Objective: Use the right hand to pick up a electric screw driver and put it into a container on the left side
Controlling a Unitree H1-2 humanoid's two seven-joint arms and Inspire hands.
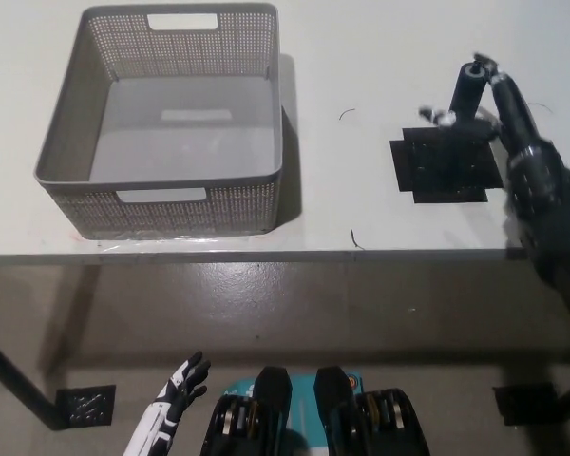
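While the white left hand (180, 380) idles low, fingers spread and empty, grey basket (161, 123) sits empty on the table (361, 47). Far right, above the black mat (446, 171), black right hand (475, 100) is at the electric screwdriver (467, 87), still mostly open.

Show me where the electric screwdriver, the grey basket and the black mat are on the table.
electric screwdriver (466, 87): head view, on its dark upright body.
grey basket (161, 178): head view, on the near rim.
black mat (446, 169): head view, on its bare middle.
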